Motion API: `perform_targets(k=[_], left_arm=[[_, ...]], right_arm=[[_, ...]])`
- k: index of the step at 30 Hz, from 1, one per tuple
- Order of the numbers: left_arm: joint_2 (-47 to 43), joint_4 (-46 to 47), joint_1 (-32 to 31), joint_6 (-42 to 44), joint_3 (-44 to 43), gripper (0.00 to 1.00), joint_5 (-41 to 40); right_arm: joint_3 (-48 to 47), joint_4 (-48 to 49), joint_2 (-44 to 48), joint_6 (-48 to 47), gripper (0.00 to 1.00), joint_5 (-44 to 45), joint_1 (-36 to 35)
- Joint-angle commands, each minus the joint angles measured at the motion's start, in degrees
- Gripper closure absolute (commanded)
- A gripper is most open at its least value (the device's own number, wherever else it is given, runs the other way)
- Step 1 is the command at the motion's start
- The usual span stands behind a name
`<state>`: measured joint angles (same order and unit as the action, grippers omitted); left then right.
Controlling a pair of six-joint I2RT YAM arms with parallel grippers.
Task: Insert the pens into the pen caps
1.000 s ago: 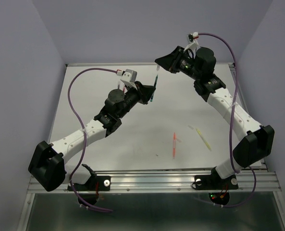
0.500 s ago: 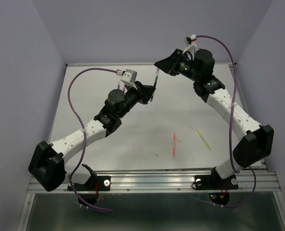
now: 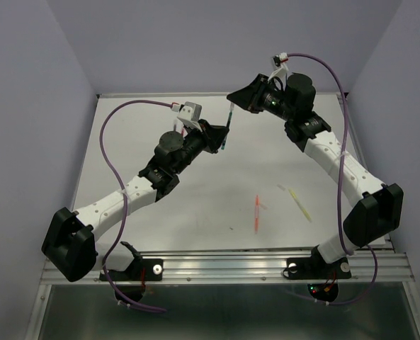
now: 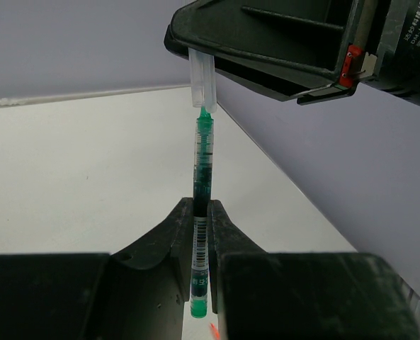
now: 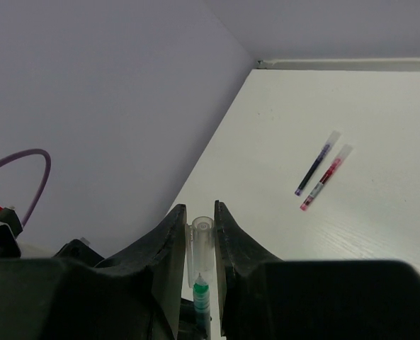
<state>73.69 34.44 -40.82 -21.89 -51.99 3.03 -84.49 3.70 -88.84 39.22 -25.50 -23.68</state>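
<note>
My left gripper [image 4: 201, 212] is shut on the green pen [image 4: 202, 163] and holds it upright above the table; in the top view the gripper [image 3: 222, 136] and pen [image 3: 228, 122] are at the back middle. My right gripper [image 5: 200, 218] is shut on a clear pen cap [image 5: 201, 248], open end down. The pen's tip [image 5: 202, 289] sits just inside the cap's mouth. From the left wrist the cap [image 4: 201, 81] hangs under the right gripper [image 4: 266, 49]. The right gripper [image 3: 233, 96] is right above the pen's top.
An orange pen [image 3: 257, 212] and a pale yellow pen [image 3: 301, 204] lie on the table at the front right. A dark blue pen [image 5: 316, 162] and a dark red pen [image 5: 326, 177] lie side by side on the table in the right wrist view.
My right gripper has moved slightly left and down with the cap, closing the gap to the green pen's tip. The left arm has barely moved.
</note>
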Motion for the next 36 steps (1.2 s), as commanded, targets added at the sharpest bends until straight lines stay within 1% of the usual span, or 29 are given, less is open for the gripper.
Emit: perform_targets(k=[1, 10, 14, 20, 24, 25, 26, 27, 32, 36], left_arm=[[-1.3, 2.7, -0.4, 1.0, -2.6, 1.0, -0.8], [-0.6, 2.7, -0.4, 1.4, -4.2, 1.0, -1.7], [0.0, 3.0, -0.4, 0.4, -5.0, 1.0, -2.4], [0.8, 5.7, -0.4, -1.5, -4.9, 1.0, -2.4], [0.9, 7.9, -0.3, -2.1, -4.6, 1.0, -2.4], [0.8, 8.2, -0.3, -2.0, -4.5, 1.0, -4.3], [0.8, 8.4, -0.4, -1.6, -4.5, 1.0, -4.5], [0.6, 8.8, -0.4, -1.4, -4.5, 1.0, -4.7], [0.4, 9.6, -0.3, 2.0, -6.4, 1.0, -7.2], [1.0, 10.2, -0.3, 7.4, -9.0, 1.0, -7.4]], right_arm=[[0.8, 1.5, 2.4, -0.1, 0.9, -2.7, 0.0], [2.6, 1.2, 2.7, 0.7, 0.91, -3.9, 0.0], [4.1, 1.6, 2.8, 2.0, 0.93, -3.8, 0.0], [8.1, 6.4, 4.6, 6.7, 0.93, -1.2, 0.0], [8.4, 6.5, 4.6, 7.3, 0.94, -1.9, 0.0], [8.5, 6.4, 4.6, 7.2, 0.94, -2.2, 0.0], [8.5, 6.4, 4.7, 7.4, 0.95, -2.2, 0.0], [8.6, 6.4, 4.7, 7.3, 0.99, -2.4, 0.0], [9.0, 5.7, 4.1, 7.0, 0.99, -5.2, 0.0], [8.6, 4.7, 2.5, 6.7, 0.99, -9.0, 0.0]])
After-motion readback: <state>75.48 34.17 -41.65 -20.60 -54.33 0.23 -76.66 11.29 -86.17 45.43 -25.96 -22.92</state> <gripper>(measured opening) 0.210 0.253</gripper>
